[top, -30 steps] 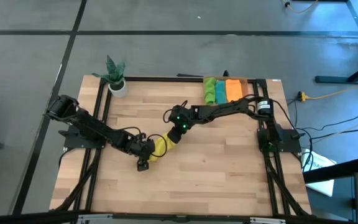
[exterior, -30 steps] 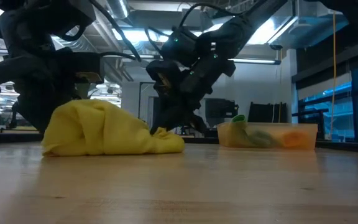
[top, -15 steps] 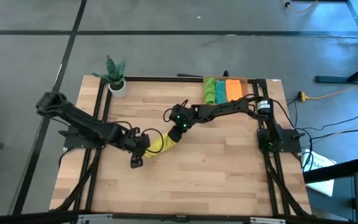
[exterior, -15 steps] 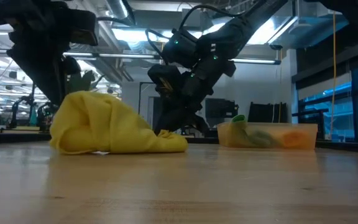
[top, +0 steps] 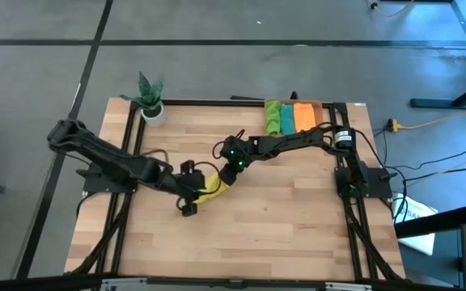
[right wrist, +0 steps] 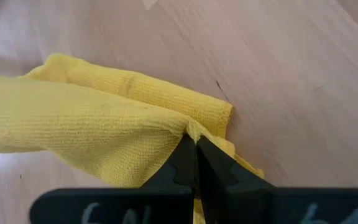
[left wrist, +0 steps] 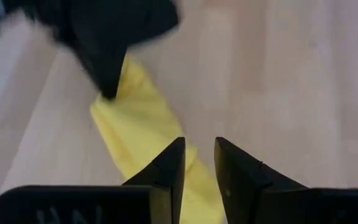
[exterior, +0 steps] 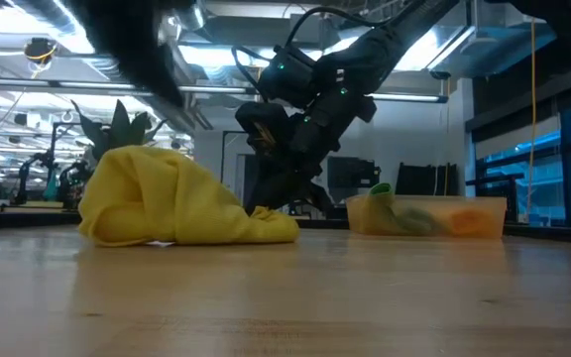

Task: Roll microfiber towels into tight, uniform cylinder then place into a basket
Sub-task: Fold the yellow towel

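The yellow towel [top: 213, 188] lay bunched in a loose, lumpy strip near the middle of the tabletop [top: 298, 226], nothing like a tight cylinder. At its far end the right gripper [right wrist: 194, 163] was down on the cloth, its fingers closed on a pinched fold of yellow fabric at the corner. At the near end the left gripper [left wrist: 199, 168] hung well above the towel with a narrow gap between its fingers [left wrist: 166, 171]; from its own view they stood apart and empty, the yellow strip running beneath them, not between them.

The other three towels, green [top: 273, 118], teal [top: 287, 119] and orange [top: 304, 116], already sat side by side in the basket [top: 324, 106] at the far edge of the tabletop, on the right arm's side. A small potted plant [top: 150, 99] stood at the far corner, well clear of the work.

To my eye this was the last towel, and the rolling of it was barely begun. The next move seemed to call for the left fingers to come down and take hold of the free end, so the cloth could be drawn flat between the two arms before any rolling. Rolling it as it lay would likely give a slack, uneven bundle.
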Controlling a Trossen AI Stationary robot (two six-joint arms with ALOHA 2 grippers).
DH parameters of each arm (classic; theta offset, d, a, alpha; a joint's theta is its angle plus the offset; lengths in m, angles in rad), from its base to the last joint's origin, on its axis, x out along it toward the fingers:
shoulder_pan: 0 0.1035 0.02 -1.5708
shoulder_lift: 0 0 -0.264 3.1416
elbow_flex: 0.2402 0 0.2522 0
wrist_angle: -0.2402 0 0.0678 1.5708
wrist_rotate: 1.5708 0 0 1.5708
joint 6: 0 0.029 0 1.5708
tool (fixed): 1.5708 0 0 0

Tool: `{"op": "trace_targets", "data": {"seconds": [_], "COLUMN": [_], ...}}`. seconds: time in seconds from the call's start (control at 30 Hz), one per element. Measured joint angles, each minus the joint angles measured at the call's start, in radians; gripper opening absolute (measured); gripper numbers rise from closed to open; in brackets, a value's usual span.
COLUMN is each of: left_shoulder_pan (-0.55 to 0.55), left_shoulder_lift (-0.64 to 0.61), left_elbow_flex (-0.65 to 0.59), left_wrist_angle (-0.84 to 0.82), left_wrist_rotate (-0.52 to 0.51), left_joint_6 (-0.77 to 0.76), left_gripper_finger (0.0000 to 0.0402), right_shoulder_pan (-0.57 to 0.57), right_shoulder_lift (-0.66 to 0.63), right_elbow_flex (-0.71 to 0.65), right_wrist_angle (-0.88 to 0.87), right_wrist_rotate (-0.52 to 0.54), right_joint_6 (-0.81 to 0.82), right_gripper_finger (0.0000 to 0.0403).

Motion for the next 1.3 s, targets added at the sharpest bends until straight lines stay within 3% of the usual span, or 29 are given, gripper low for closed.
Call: {"op": "trace_targets", "data": {"seconds": [0.37, 0.6, 0.87, 1.1, 1.3], "left_shoulder_pan": [-0.009, 0.002, 0.033, 0.059, 0.073], "left_shoulder_lift": [0.23, 0.237, 0.236, 0.234, 0.234], "left_elbow_flex": [-0.033, -0.04, -0.143, -0.155, -0.156], "left_wrist_angle": [-0.026, -0.1, -0.036, -0.03, -0.027], "left_wrist_rotate": [0.021, 0.02, 0.062, 0.083, 0.105], "left_joint_6": [-0.072, -0.082, -0.1, -0.06, -0.038], "left_gripper_finger": [0.0078, 0.0078, 0.0078, 0.0078, 0.0078], "right_shoulder_pan": [0.0, 0.0, 0.002, 0.002, 0.005], "right_shoulder_lift": [0.0, 0.0, 0.0, -0.016, -0.042], "right_elbow_flex": [0.0, 0.0, 0.0, 0.009, 0.051], "right_wrist_angle": [-0.001, -0.008, -0.015, -0.022, -0.036], "right_wrist_rotate": [-0.002, -0.005, -0.024, -0.061, -0.016], "right_joint_6": [0.0, -0.006, -0.043, -0.191, -0.335], "right_gripper_finger": [0.0006, 0.0006, 0.0006, 0.0006, 0.0006]}}
